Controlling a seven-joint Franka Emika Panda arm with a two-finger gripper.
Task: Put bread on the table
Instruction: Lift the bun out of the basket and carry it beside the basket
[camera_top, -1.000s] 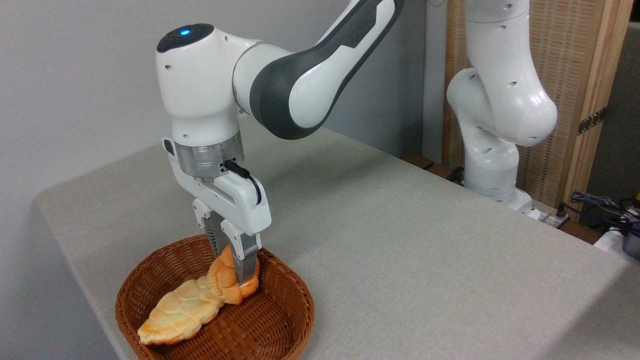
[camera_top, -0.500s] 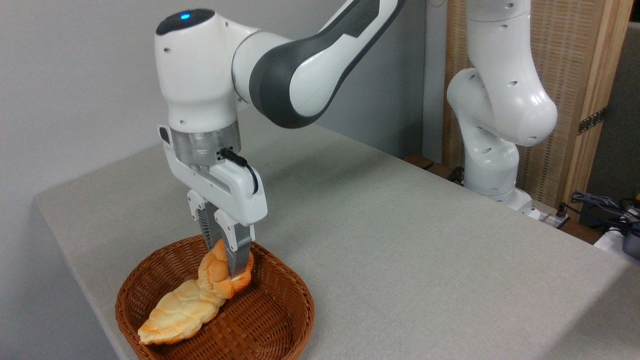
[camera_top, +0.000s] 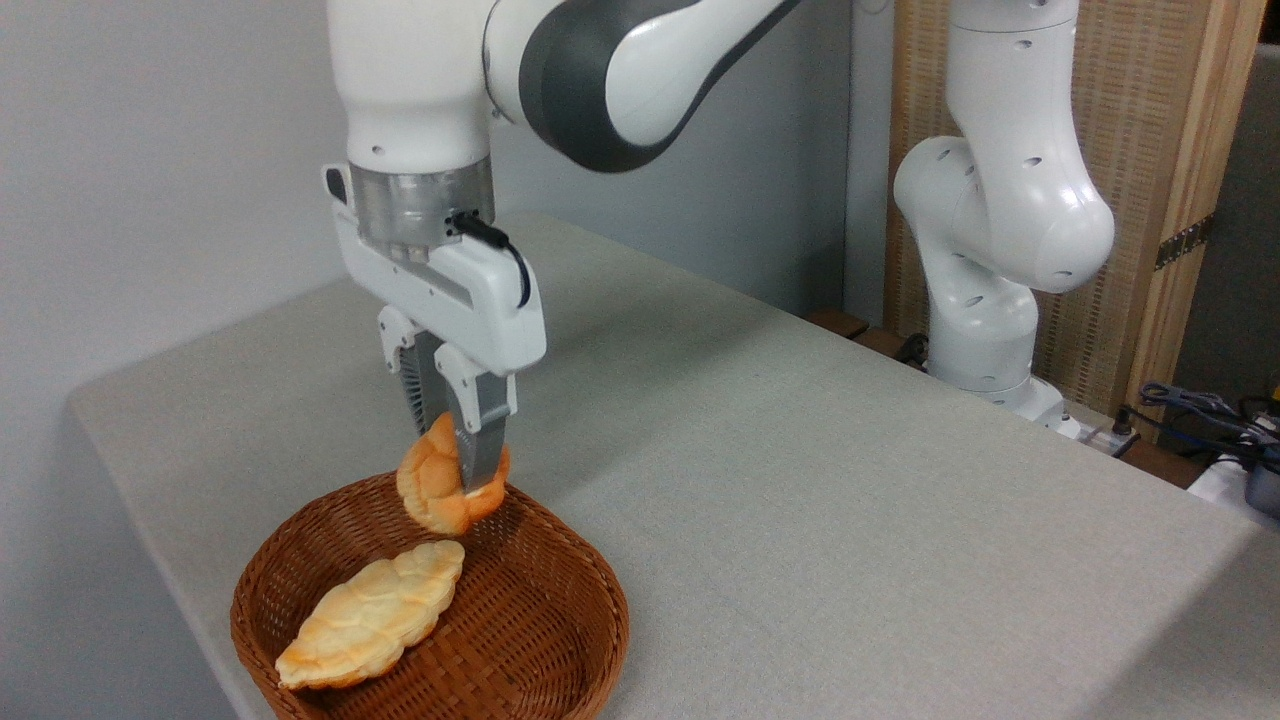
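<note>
The bread, a small round knotted bun with an orange-golden crust, hangs in the air just above the far rim of the wicker basket. My gripper points straight down and is shut on the bun, one finger in front of it and one behind. The table, covered in grey-beige cloth, stretches to the right and behind.
A longer, paler braided loaf lies in the basket below the bun. The arm's white base stands at the table's far right edge, with cables beyond it. A wall runs behind the table.
My gripper has risen, lifting the bun clear of the braided loaf and out of the basket's bowl. The loaf has stayed as it was in the basket.
</note>
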